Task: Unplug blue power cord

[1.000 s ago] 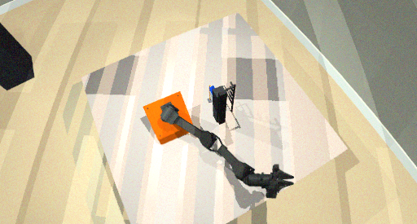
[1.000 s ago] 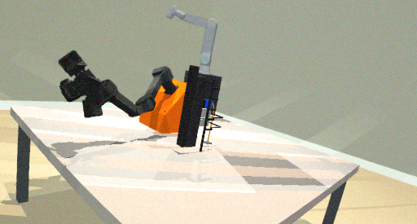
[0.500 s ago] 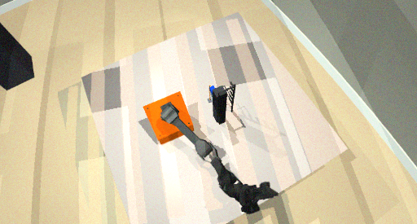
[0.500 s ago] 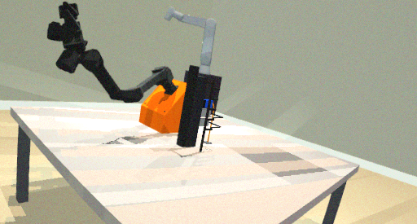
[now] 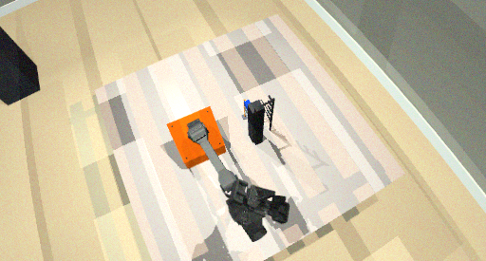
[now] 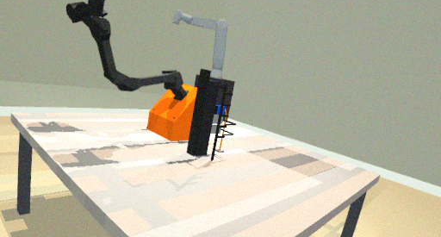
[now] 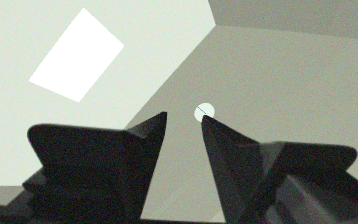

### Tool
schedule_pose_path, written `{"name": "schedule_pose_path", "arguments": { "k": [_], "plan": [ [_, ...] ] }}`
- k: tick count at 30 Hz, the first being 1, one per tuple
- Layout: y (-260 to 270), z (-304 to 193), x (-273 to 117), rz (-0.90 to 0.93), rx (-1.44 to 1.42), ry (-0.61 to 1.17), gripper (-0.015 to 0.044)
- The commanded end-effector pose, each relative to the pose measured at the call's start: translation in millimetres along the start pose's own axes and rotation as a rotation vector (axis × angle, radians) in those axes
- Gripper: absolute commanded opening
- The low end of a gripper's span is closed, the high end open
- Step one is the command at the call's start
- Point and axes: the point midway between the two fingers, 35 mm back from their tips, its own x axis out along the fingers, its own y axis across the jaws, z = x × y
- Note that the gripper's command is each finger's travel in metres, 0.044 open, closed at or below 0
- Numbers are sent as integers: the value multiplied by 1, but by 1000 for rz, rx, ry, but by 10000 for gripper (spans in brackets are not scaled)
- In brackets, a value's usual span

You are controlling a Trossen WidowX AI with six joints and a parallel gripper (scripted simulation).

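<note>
A small blue piece [image 5: 247, 103] [image 6: 220, 109], which looks like the blue plug or cord, shows high up close beside a tall black upright block [image 5: 256, 122] [image 6: 201, 118], which may be the power strip. Whether the blue piece sits in a socket is too small to tell. My gripper [image 7: 184, 118] is partly open, with nothing between its fingers in the wrist view. It is raised high above the table, far from the block and the blue piece, and points up at the ceiling and walls.
My arm stands on an orange base [image 5: 181, 132] [image 6: 165, 127] beside the black block. A thin black comb-like rack [image 5: 271, 113] [image 6: 217, 137] stands at the block's other side. A thin orange strand [image 6: 222, 137] hangs there. A light grey arm [image 6: 220, 46] stands in the background.
</note>
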Motion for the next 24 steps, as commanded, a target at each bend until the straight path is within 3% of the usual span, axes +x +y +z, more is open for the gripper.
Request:
{"name": "schedule_pose_path", "arguments": {
  "k": [1,11,24],
  "plan": [
    [63,-32,20,79,-163,109,160],
    [159,-149,50,223,-515,406,160],
    [191,-328,45,359,-822,845,160]
  ]
}}
